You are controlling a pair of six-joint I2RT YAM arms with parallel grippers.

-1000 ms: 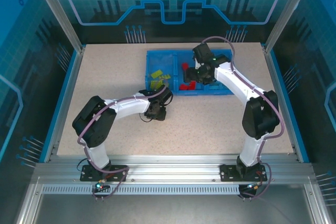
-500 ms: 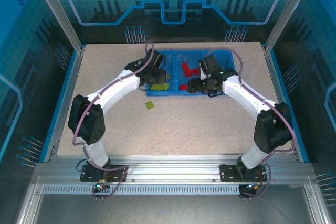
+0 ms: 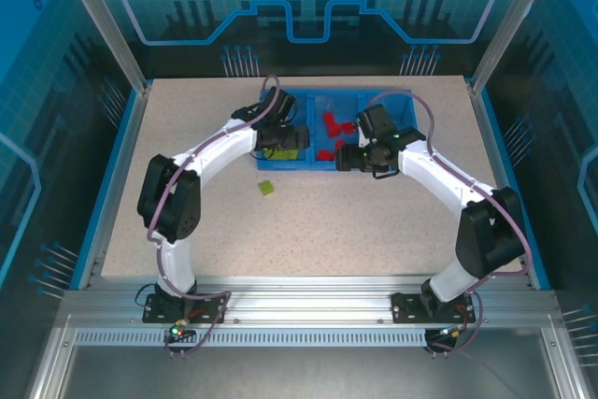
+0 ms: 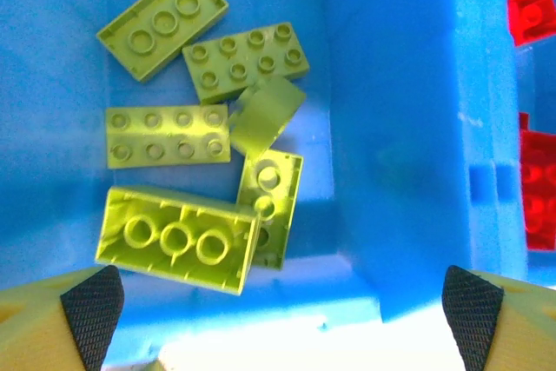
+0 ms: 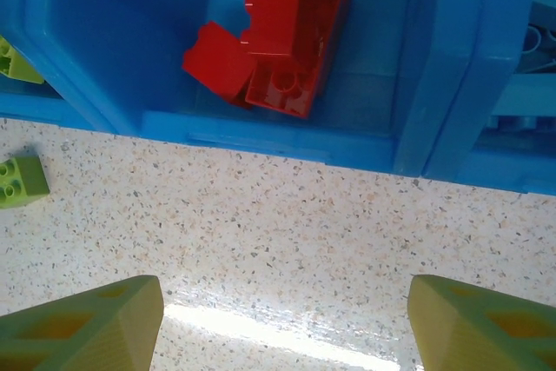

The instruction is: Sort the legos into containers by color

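Note:
The blue tray [image 3: 308,166] lies at the back of the table with its containers side by side. Several lime green legos [image 4: 174,236] lie in its left compartment, one small piece [image 4: 266,115] tilted on top of the others. My left gripper [image 3: 285,140] [image 4: 282,323] hangs over them, open and empty. Red legos [image 3: 332,123] [image 5: 282,41] lie in the middle compartment. My right gripper [image 3: 350,158] [image 5: 282,323] stands open and empty over the bare table just in front of that compartment. One green lego [image 3: 267,188] [image 5: 22,180] sits on the table in front of the tray.
The tray's dividing wall [image 4: 408,128] separates green from red bricks [image 4: 530,15]. Pale blue shapes [image 5: 539,45] show in the right compartment. Speckled tabletop [image 3: 374,221] stretches from the tray's front wall to the arms' bases.
My left gripper swung from the table in front of the tray up over the left compartment and opened. My right gripper drew back from over the tray to its front edge.

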